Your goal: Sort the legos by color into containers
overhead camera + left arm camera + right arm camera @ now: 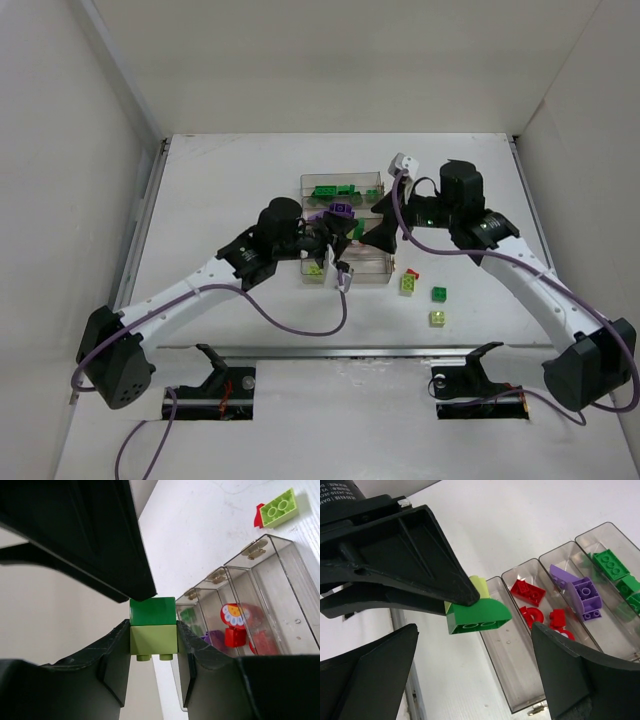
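Note:
My left gripper point(152, 627) is shut on a joined pair of legos: a dark green brick point(152, 611) on a lime brick point(153, 639). It holds them well above the clear tray point(345, 282), over its middle. In the right wrist view the pair point(480, 614) hangs from the left fingers. My right gripper point(475, 630) is open wide, its fingers either side of the pair without touching. The tray's rows hold red point(530, 592), purple point(585, 595) and green point(610, 565) legos. The nearest row point(515, 655) looks empty but for a lime brick at its left end. Both grippers point(338, 243) point(372, 236) meet over the tray.
Loose legos lie on the table right of the tray: a lime brick with a red one point(410, 280), a dark green one point(439, 293), a lime one point(437, 318). Another lime brick point(315, 270) sits at the tray's front left corner. White walls stand around the table.

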